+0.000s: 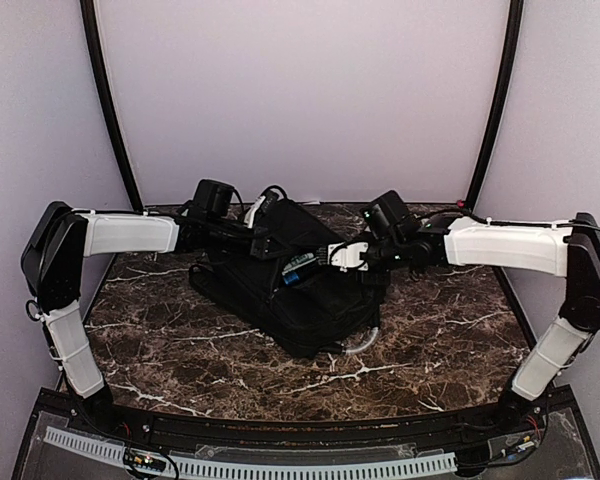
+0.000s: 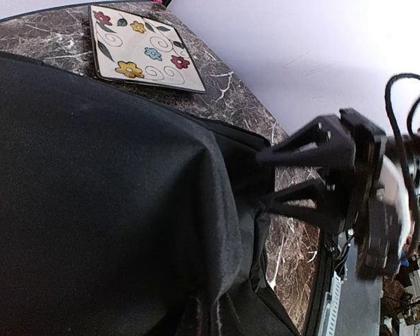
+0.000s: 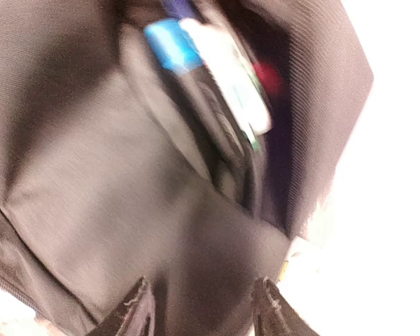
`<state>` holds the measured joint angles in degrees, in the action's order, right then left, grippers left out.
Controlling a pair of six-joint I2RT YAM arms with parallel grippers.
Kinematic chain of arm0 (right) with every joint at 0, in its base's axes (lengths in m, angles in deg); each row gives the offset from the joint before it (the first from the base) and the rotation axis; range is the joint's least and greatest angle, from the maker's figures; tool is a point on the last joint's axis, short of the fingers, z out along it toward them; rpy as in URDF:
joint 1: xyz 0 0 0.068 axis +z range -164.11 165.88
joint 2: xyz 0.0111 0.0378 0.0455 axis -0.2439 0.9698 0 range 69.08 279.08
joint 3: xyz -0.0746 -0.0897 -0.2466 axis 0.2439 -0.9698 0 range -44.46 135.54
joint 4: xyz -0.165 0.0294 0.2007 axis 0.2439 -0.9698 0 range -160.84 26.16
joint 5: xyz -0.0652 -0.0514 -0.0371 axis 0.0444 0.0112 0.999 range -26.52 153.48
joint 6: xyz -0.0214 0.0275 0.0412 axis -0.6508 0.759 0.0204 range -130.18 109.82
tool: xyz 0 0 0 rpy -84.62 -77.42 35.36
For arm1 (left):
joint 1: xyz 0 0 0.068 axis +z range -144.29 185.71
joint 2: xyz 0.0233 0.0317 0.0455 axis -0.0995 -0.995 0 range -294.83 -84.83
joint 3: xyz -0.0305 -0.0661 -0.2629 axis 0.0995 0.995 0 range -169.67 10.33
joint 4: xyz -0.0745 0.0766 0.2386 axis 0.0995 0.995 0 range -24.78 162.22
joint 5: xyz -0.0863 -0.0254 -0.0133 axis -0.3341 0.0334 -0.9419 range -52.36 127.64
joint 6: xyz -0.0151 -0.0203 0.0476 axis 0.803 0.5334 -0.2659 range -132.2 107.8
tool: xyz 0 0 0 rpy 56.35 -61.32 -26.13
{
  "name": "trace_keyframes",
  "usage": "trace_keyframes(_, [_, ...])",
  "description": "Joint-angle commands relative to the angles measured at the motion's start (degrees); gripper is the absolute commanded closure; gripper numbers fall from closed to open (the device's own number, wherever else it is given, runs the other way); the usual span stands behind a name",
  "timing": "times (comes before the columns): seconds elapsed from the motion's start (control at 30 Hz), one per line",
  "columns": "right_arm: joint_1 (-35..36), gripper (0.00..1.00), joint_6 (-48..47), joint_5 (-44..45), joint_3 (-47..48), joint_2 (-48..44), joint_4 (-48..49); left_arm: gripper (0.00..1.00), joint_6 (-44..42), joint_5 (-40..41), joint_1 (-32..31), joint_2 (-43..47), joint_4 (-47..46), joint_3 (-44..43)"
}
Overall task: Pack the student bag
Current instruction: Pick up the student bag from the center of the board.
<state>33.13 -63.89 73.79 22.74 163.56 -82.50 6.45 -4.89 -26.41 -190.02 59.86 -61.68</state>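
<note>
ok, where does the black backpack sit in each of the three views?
Top external: student bag lies mid-table, between the arms.
Left wrist: its black fabric fills the left and bottom.
Right wrist: its open inside fills most of the frame.
Shared landmark: blue item in the opening (top, right wrist); marble table (top, left wrist).
</note>
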Motion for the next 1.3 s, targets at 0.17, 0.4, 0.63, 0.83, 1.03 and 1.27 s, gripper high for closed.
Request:
trace_keyframes(0.17, [-20.03, 0.47, 27.69, -25.85, 16.98, 7.93, -23.27, 1.00, -1.63, -3.96, -1.28, 1.35, 0.74, -2.94])
trace_keyframes(0.4, [-28.82, 0.49, 36.08, -47.55, 22.82, 19.58, -33.48, 1.00, -2.02, -3.09, -1.70, 0.96, 0.72, -2.71])
trace_keyframes(0.63, [-32.40, 0.49, 40.82, -56.53, 21.91, 16.48, -31.36, 1.00, -6.27, -0.40, -2.78, -0.30, 5.71, -4.72])
trace_keyframes(0.83, [-31.24, 0.50, 41.16, -61.19, 19.49, 14.98, -30.66, 1.00, -8.27, 2.11, -5.20, -1.67, 8.22, -5.98])
trace_keyframes(1.03, [-29.38, 0.60, 40.99, -56.27, 17.67, 16.96, -31.29, 1.00, -11.24, 4.70, -7.12, -3.56, 10.94, -7.18])
trace_keyframes(1.27, [-27.46, 0.82, 40.50, -52.95, 14.23, 14.27, -30.84, 1.00, -13.57, 5.94, -9.19, -5.81, 13.37, -8.09])
